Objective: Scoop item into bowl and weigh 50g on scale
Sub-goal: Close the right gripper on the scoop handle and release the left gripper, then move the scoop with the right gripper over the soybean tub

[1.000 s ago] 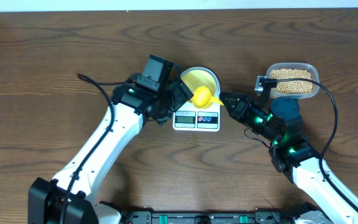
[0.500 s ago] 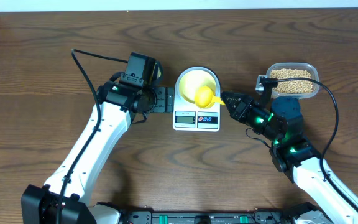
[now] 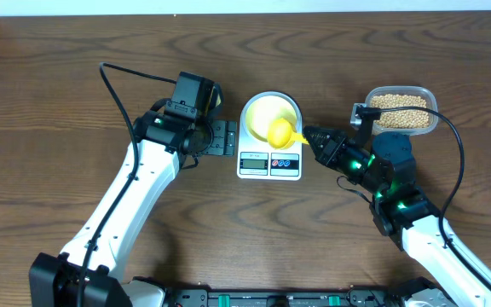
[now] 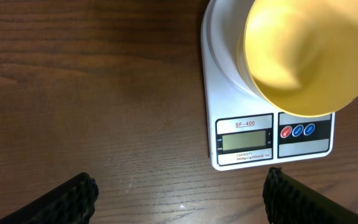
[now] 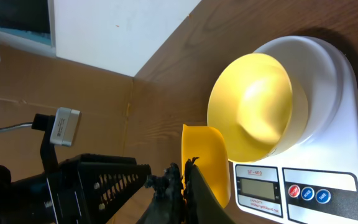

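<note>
The left gripper (image 3: 222,138) hovers well above the wooden surface (image 3: 75,94), just left of the scale (image 3: 269,164) and not touching it. It is released: in the left wrist view its two fingers (image 4: 73,198) stand wide apart with only bare wood between them.

The scale lies flat at the middle of the surface, with its display and round buttons along the near edge. The reading on the display is too small to tell. The pale-yellow bowl (image 3: 262,109) sits on the far part of the scale's platform.

A yellow scoop (image 3: 278,131) hangs over the near right rim of the bowl, its cup above the scale. The right gripper (image 3: 308,136) is clenched on the scoop's handle and reaches in from the right. In the right wrist view the scoop's cup (image 5: 207,162) stands on edge beside the bowl.

Far right, a clear container (image 3: 429,126) rests on the surface, well apart from the scale. The tan beans (image 3: 399,107) lie inside it.
</note>
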`<move>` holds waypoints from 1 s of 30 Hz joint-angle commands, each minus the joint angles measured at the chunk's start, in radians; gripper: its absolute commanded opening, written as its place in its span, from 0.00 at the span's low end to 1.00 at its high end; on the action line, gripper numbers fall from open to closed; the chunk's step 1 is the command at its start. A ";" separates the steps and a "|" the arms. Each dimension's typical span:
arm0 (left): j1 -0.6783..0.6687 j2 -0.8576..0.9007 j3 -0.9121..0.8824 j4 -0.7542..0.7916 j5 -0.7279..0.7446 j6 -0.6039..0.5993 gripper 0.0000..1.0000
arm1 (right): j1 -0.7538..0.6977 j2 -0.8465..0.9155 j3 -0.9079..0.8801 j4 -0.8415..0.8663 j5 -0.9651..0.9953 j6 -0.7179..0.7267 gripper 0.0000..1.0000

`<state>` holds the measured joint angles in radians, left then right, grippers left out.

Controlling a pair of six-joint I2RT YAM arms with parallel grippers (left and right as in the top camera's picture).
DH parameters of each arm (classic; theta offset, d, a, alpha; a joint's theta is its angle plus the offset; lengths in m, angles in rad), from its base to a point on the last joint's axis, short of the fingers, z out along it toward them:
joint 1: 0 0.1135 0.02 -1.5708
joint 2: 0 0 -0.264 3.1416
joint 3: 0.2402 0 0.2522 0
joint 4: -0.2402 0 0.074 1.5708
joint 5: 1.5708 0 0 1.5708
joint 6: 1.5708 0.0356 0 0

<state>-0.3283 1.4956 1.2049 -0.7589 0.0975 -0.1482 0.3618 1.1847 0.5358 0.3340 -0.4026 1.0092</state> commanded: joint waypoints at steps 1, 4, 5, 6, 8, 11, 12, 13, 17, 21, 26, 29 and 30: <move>0.005 -0.014 0.018 -0.003 -0.020 0.021 0.87 | -0.007 0.005 0.019 -0.008 0.029 -0.020 0.01; 0.005 -0.014 0.018 -0.003 -0.020 0.021 0.87 | -0.007 0.005 0.019 -0.025 0.034 -0.020 0.01; 0.005 -0.014 0.018 -0.003 -0.020 0.021 0.87 | -0.007 0.005 0.019 -0.030 0.034 -0.020 0.01; 0.005 -0.014 0.018 -0.003 -0.020 0.021 0.88 | -0.007 0.005 0.019 -0.035 0.034 -0.020 0.01; 0.005 -0.014 0.018 -0.003 -0.020 0.021 0.87 | -0.007 0.005 0.019 -0.039 0.034 -0.020 0.01; 0.005 -0.014 0.018 -0.003 -0.020 0.021 0.87 | -0.007 0.005 0.019 -0.039 0.035 -0.020 0.01; 0.005 -0.014 0.018 -0.003 -0.020 0.021 0.87 | -0.007 0.005 0.019 -0.039 0.035 -0.020 0.01; 0.005 -0.014 0.018 -0.003 -0.020 0.021 0.88 | -0.007 0.005 0.019 -0.039 0.035 -0.020 0.01; 0.005 -0.014 0.018 -0.003 -0.020 0.021 0.87 | -0.007 0.005 0.019 -0.039 0.035 -0.020 0.01; 0.005 -0.014 0.018 -0.003 -0.020 0.021 0.87 | -0.008 0.005 0.019 -0.039 0.038 -0.021 0.01; 0.005 -0.014 0.018 -0.003 -0.020 0.021 0.88 | -0.023 0.005 0.019 -0.038 0.053 -0.031 0.01; 0.005 -0.014 0.018 -0.003 -0.020 0.021 0.87 | -0.043 0.005 0.020 -0.030 0.051 -0.039 0.01; 0.005 -0.014 0.018 -0.003 -0.020 0.021 0.87 | -0.050 0.005 0.020 -0.022 0.048 -0.039 0.01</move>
<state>-0.3283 1.4956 1.2049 -0.7589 0.0975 -0.1478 0.3355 1.1847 0.5358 0.2977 -0.3660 0.9966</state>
